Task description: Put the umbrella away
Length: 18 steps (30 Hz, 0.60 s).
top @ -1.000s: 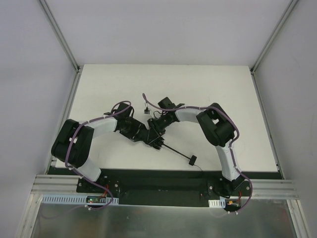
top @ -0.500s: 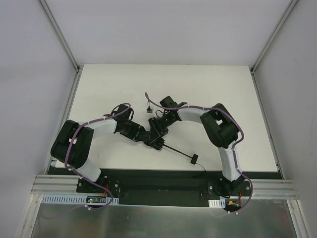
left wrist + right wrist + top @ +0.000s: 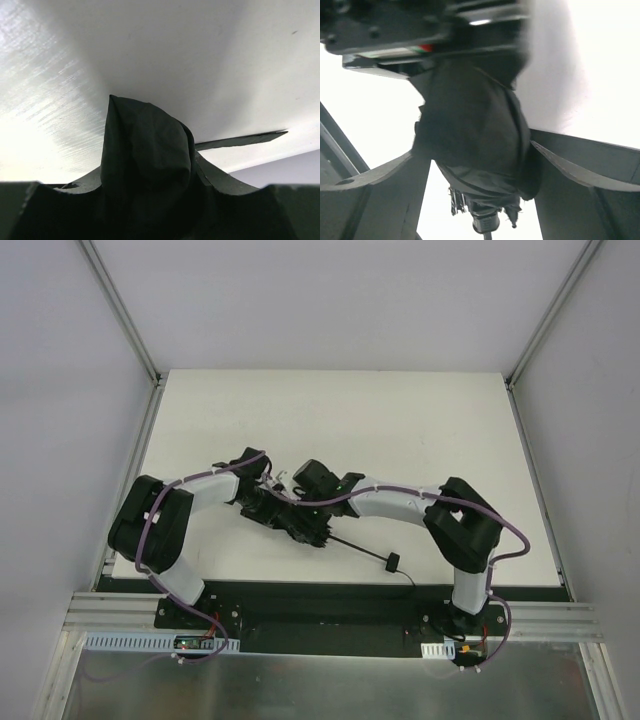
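Observation:
The black umbrella (image 3: pixel 306 526) lies folded on the white table, its thin shaft (image 3: pixel 356 547) running to the near right and ending in the small knob handle (image 3: pixel 390 560) with its cord. My left gripper (image 3: pixel 272 508) holds the far-left end of the bundle, and black fabric (image 3: pixel 145 160) fills its jaws (image 3: pixel 150 200). My right gripper (image 3: pixel 310 510) sits right beside it over the bundle. Its two fingers stand open around the bunched canopy (image 3: pixel 470 130), and the shaft hub shows below (image 3: pixel 485 220). The two grippers nearly touch.
The white table (image 3: pixel 400 420) is framed by aluminium rails and grey walls at left, right and back. A black base plate (image 3: pixel 320 602) runs along the near edge. The left gripper's body (image 3: pixel 395 25) crowds the top of the right wrist view.
My right wrist has swung left over the canopy next to the left gripper, and its elbow has moved outward to the right. The left gripper shifted slightly right. The handle stayed put.

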{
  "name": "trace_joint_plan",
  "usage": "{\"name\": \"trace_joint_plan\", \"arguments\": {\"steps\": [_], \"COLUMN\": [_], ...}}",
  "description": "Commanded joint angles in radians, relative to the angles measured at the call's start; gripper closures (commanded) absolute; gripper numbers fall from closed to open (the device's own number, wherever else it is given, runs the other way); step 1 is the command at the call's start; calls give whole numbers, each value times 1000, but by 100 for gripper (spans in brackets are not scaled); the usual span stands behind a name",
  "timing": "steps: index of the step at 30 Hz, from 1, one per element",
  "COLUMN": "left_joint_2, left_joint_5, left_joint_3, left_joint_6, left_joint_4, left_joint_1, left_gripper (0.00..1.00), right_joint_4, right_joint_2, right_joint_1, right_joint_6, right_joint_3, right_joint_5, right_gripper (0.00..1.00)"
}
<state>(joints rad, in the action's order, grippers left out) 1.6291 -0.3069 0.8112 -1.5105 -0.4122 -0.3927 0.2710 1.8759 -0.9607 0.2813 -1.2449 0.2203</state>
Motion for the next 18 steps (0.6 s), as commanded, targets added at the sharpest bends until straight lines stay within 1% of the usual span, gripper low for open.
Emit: {"name": "trace_joint_plan", "arguments": {"steps": [1, 4, 5, 6, 7, 8, 9, 10, 11, 12, 13, 14, 15, 17, 18], "left_joint_2": [49, 49, 49, 49, 48, 46, 46, 48, 49, 52, 55, 57, 52, 38, 29], "left_joint_5": [35, 32, 31, 28, 26, 28, 29, 31, 37, 38, 43, 48, 54, 72, 74], "left_joint_3": [-10, -1, 2, 3, 8, 9, 14, 20, 29, 39, 49, 55, 59, 56, 51], "left_joint_6": [-45, -47, -47, -45, -40, -36, -27, -11, 5, 39, 65, 93, 117, 156, 168], "left_joint_4": [-171, -180, -181, -183, -183, -183, -183, -181, -180, -172, -165, -159, -152, -134, -122], "left_joint_1": [-5, -5, -5, -5, -5, -5, -5, -3, -2, 0, 3, 3, 6, 9, 9], "left_gripper": [100, 100, 100, 100, 100, 100, 100, 100, 100, 97, 92, 84, 73, 49, 38], "right_joint_4": [-7, 46, 68, 101, 112, 109, 100, 99, 100, 103, 106, 122, 129, 129, 123], "right_joint_2": [8, 70, 97, 123, 140, 143, 141, 140, 141, 144, 153, 167, 176, 196, 204], "right_joint_1": [-64, -104, -114, -116, -115, -112, -105, -96, -89, -78, -60, -43, -21, 22, 54], "right_joint_6": [76, 99, 96, 91, 90, 91, 93, 96, 95, 94, 93, 85, 75, 56, 42], "right_joint_3": [-22, -86, -103, -126, -134, -127, -117, -107, -102, -97, -93, -97, -99, -93, -88], "right_joint_5": [-188, -303, -370, -421, -444, -441, -423, -395, -369, -336, -294, -236, -167, -42, 59], "right_gripper": [22, 23, 24, 31, 42, 59, 73, 82, 94, 100, 100, 100, 100, 100, 100]}}
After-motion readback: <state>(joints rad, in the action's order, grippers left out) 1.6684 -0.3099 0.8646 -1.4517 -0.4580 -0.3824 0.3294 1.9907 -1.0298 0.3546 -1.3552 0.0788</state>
